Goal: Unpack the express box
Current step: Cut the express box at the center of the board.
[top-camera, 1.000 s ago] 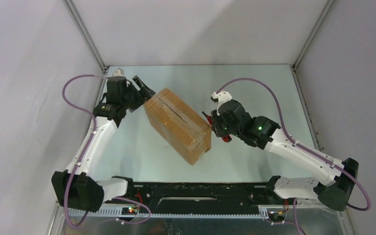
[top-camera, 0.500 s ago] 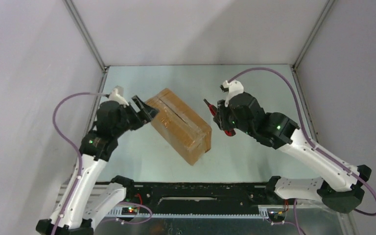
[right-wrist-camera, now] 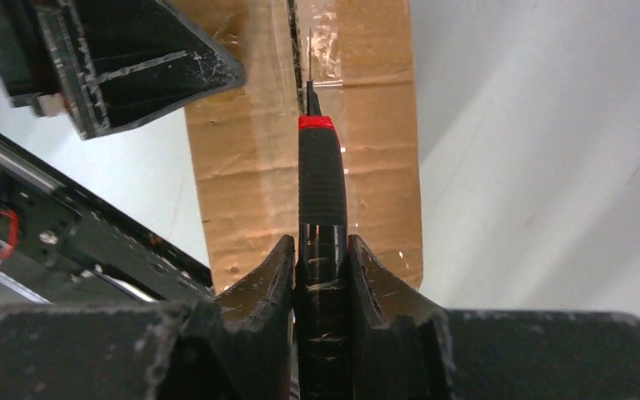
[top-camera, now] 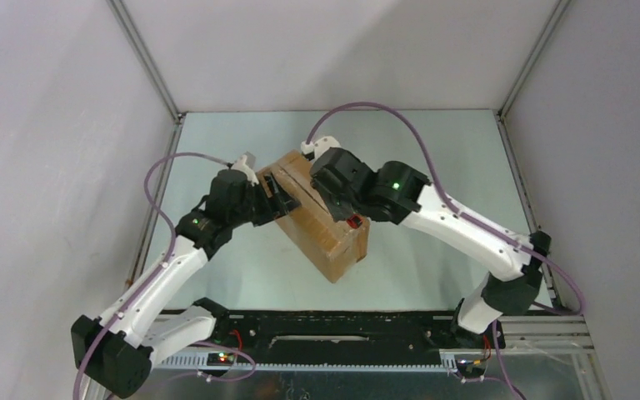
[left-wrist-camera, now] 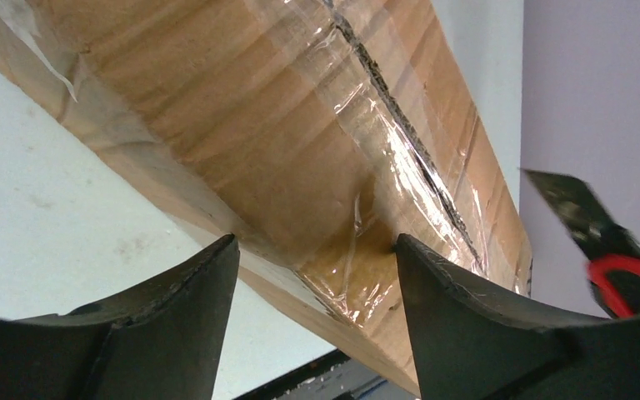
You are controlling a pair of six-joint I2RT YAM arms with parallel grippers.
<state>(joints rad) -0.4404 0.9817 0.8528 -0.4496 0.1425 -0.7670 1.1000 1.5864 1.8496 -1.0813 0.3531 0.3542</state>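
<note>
The express box (top-camera: pixel 333 250), brown cardboard with clear tape over its flap seam (left-wrist-camera: pixel 400 125), lies slantwise on the table. My left gripper (top-camera: pixel 282 202) is at the box's left side. In the left wrist view it (left-wrist-camera: pixel 315 246) stands open astride the box's (left-wrist-camera: pixel 258 108) upper edge, with one fingertip (left-wrist-camera: pixel 408 250) against the taped top. My right gripper (top-camera: pixel 343 207) hangs over the box top. Seen from the right wrist, it (right-wrist-camera: pixel 321 250) is shut on a red-and-black utility knife (right-wrist-camera: pixel 322 192). The knife's blade points along the seam of the box (right-wrist-camera: pixel 242 150).
A black rail (top-camera: pixel 342 321) runs along the near edge, between the arm bases. Grey walls and metal posts (top-camera: pixel 146 62) close in the pale table (top-camera: pixel 433 150) on three sides. The knife's blade (left-wrist-camera: pixel 579 204) shows at the right of the left wrist view.
Both arms have swung inward. The right gripper carried the knife left from beside the box to above its top. The left gripper moved right onto the box's left edge.
</note>
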